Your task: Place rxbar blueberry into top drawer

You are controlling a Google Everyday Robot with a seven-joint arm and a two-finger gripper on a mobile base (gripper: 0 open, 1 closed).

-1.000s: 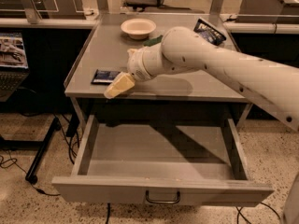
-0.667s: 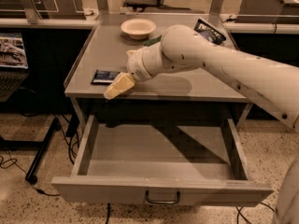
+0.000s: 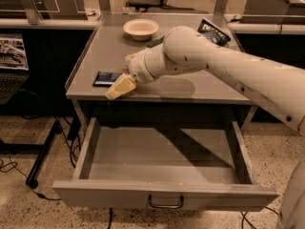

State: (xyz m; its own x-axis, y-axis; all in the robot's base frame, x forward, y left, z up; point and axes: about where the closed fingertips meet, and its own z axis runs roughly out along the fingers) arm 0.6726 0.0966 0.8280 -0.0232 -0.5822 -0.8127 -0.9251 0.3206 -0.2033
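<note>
Your gripper at the rxbar blueberry flat on the table, open, whether closing unclear

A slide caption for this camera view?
Gripper at the rxbar blueberry on the table, above the open top drawer.

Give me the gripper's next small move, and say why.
Probably close the fingers on the rxbar blueberry. The bar lies flat on the table, not held, between the fingers, and the top drawer already stands open below.
</note>
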